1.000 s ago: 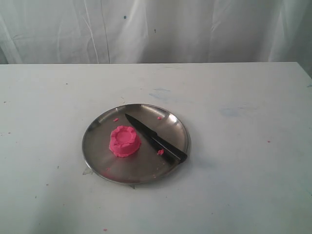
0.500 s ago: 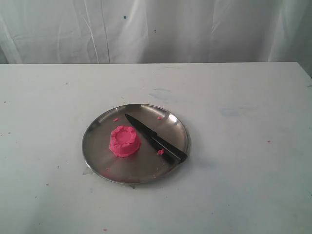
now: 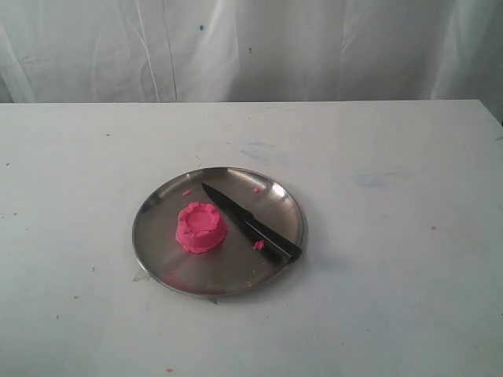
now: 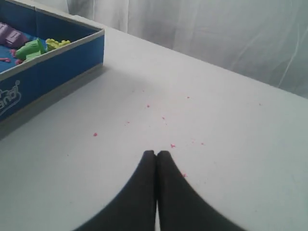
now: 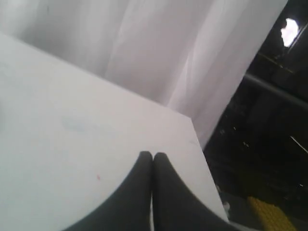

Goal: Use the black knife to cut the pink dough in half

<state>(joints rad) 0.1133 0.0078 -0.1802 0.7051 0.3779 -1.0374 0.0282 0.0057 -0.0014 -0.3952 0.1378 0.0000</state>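
The pink dough (image 3: 201, 227), a round lump with a dented top, sits left of centre on a round steel plate (image 3: 161, 216) in the exterior view. The black knife (image 3: 250, 222) lies on the plate just right of the dough, tip toward the back, handle over the plate's front right rim. Neither arm shows in the exterior view. My left gripper (image 4: 156, 154) is shut with nothing in it, above bare white table. My right gripper (image 5: 153, 155) is also shut and empty, near the table's corner. Dough, knife and plate are out of both wrist views.
A blue box (image 4: 50, 67) holding purple, green and yellow pieces stands on the table in the left wrist view. Tiny pink crumbs (image 4: 172, 145) dot the table there. The table edge (image 5: 204, 159) drops to a dark floor in the right wrist view. White curtain (image 3: 251, 47) hangs behind.
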